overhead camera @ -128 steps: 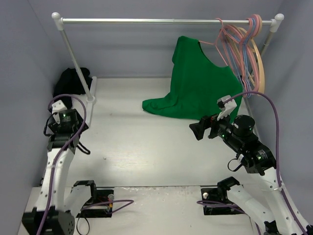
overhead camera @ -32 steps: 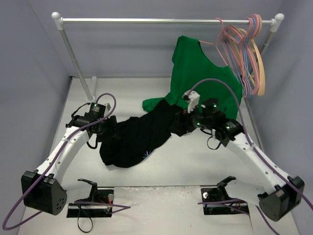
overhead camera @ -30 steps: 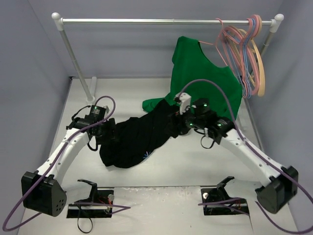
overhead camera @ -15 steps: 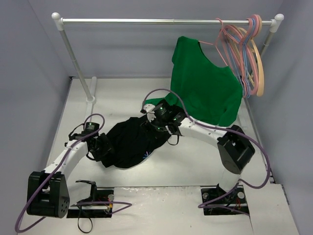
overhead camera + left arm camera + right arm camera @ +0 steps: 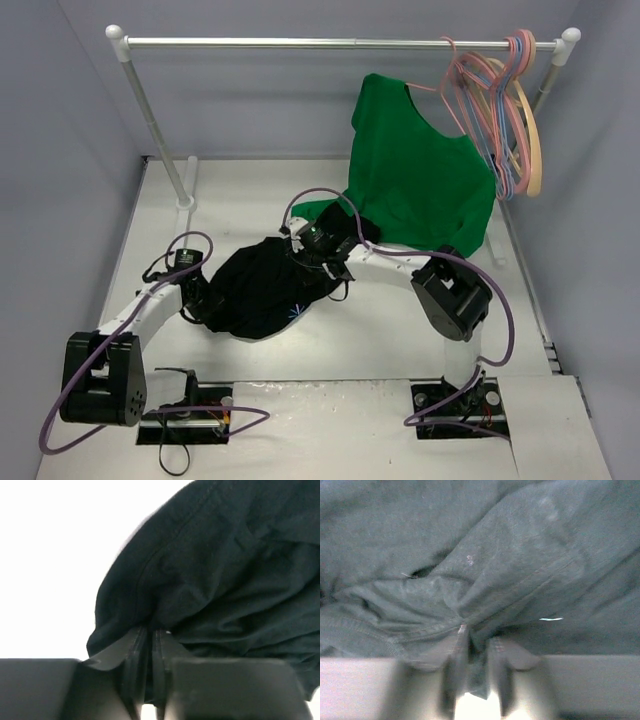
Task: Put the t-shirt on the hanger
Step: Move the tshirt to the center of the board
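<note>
The black t-shirt [image 5: 262, 290] lies bunched on the white table, a tiny blue mark near its front hem. My left gripper [image 5: 200, 300] sits at its left edge, shut on a fold of the black cloth [image 5: 225, 580]; in the left wrist view the fingers [image 5: 150, 632] pinch that fold. My right gripper [image 5: 305, 250] is over the shirt's right part, shut on a pinch of cloth [image 5: 520, 555] that hangs between its fingers [image 5: 476, 642]. The pink wire hanger [image 5: 462, 75] hangs at the right end of the rail, well away from both grippers.
A green t-shirt [image 5: 420, 185] hangs from the rail [image 5: 300, 43], its hem resting on the table just behind my right gripper. Blue hangers [image 5: 512, 110] and a thick tan hanger [image 5: 533, 140] hang beside the pink one. The rail's left post [image 5: 155, 125] stands at the back left.
Both arms came in towards each other over the shirt. Both grippers went from open to shut on its cloth.
</note>
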### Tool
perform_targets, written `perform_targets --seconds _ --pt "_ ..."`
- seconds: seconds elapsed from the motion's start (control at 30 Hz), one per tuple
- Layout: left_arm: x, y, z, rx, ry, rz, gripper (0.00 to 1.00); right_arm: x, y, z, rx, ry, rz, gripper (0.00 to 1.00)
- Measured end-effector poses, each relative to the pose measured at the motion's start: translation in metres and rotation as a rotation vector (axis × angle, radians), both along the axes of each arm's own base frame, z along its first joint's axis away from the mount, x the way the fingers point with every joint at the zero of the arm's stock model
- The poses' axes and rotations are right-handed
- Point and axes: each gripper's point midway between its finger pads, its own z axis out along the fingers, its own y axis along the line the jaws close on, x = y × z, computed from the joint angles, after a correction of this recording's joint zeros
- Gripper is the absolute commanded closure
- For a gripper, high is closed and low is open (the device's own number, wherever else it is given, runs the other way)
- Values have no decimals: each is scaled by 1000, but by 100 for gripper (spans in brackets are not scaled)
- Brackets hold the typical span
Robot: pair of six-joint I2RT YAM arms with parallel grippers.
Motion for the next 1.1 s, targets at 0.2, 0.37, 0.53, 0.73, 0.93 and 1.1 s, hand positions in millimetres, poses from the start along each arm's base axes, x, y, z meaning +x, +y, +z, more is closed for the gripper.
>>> perform_targets --seconds 0.2,0.37,0.53,0.73,0.93,1.1 --pt "31 14 37 75 -99 -43 100 21 7 45 26 -103 -24 100" --pt "108 22 181 168 -429 -112 100 45 15 155 105 -286 -22 100" --pt "135 21 348 216 -795 -160 100 50 3 294 233 -515 -41 98" --pt "112 -3 424 134 -979 -269 100 23 -36 356 301 -578 -103 76" --pt "98 -39 360 -6 -827 -411 100 -2 -69 286 183 -438 -154 90" --pt "82 -77 272 -88 -618 -527 100 -17 -86 208 42 -293 -178 100"
